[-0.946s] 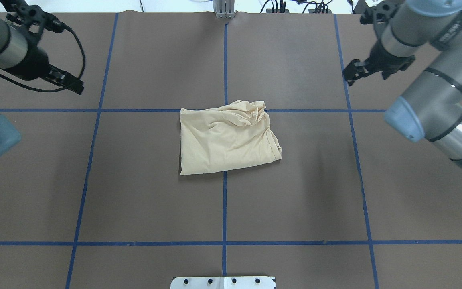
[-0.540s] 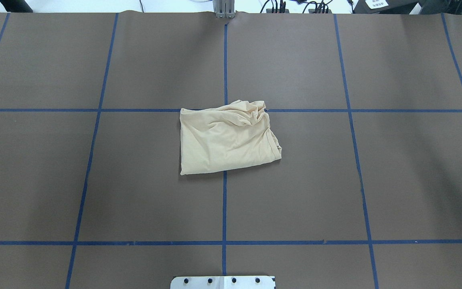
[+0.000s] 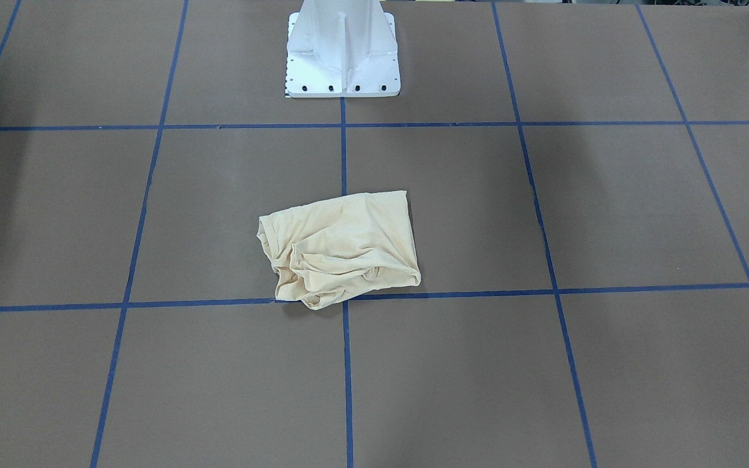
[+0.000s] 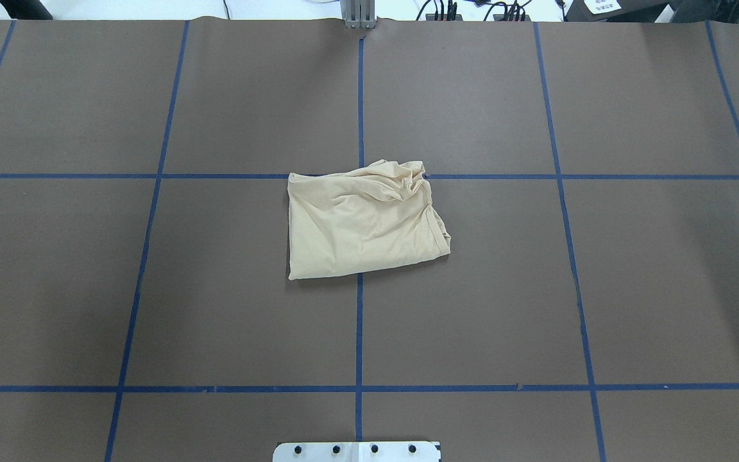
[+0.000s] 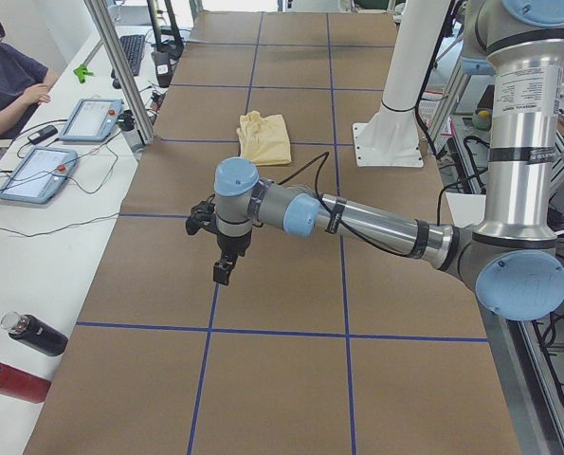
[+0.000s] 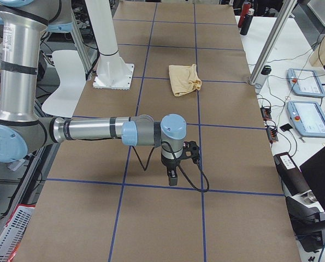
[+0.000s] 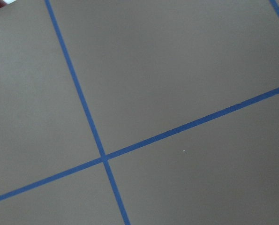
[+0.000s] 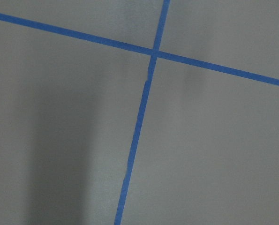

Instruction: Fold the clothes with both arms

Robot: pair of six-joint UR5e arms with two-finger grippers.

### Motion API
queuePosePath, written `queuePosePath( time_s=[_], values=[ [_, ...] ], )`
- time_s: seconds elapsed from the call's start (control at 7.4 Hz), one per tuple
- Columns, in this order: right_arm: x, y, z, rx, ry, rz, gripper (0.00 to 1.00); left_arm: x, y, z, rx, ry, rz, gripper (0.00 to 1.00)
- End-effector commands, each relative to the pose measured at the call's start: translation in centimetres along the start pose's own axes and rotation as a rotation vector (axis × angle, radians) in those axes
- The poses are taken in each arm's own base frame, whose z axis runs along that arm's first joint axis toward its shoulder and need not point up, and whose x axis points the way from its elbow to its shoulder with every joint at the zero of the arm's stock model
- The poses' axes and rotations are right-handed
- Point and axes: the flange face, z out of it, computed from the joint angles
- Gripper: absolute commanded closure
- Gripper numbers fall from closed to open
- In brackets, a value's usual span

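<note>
Shirt (image 4: 363,221): one pale cream-yellow piece of thin fabric, folded into a rough rectangle, lying flat on the brown desk (image 4: 536,308) at its centre.

- From overhead, the shirt's left edge and the edge nearest the robot are straight and fairly clean. The large face is smooth with only shallow creases.
- The far right corner is bunched into a knot of deep wrinkles. In the front-facing view this bunch (image 3: 322,273) is the part nearest the camera.
- A stitched hem runs down the right side and curls under at the near right corner.
- The blue tape lines (image 4: 359,321) cross at the shirt. The centre line runs under it. The cross line meets its far edge, and the wrinkled bunch laps just over that line.
- The white pedestal (image 3: 343,52) stands well apart from it on the robot's side.

Left arm (image 5: 357,220): stretched high over the desk's left end. The left claw (image 5: 224,270) points down over bare brown surface, well apart from the shirt. It holds nothing that I can see. Jaw gap cannot be told from this side view.

Right arm (image 6: 91,131): the same pose at the desk's right end. The right claw (image 6: 172,177) points down near a tape line, far from the shirt. Cannot tell how far it is open.

Both wrist cameras show brown surface and crossing tape, the left one also a bit of something red in a corner.
</note>
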Motion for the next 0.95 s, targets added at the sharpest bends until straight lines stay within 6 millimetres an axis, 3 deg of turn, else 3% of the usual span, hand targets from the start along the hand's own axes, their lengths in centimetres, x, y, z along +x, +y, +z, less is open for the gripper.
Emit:
queuePosePath(
  time_s=[0.0,0.41,0.81],
  values=[
    [-0.7,-0.3,-0.9,0.02,0.0,0.064,0.0,-1.2,3.9,1.6,-0.047,0.092,-0.062,0.0],
    [-1.6,-0.4,0.1,0.001,-0.009,0.049,0.0,-2.8,6.5,1.3,-0.047,0.092,-0.004,0.0],
    [-2.5,-0.6,0.1,0.002,-0.08,0.043,0.0,-4.2,7.8,3.0,-0.093,0.088,-0.054,0.0]
  ],
)
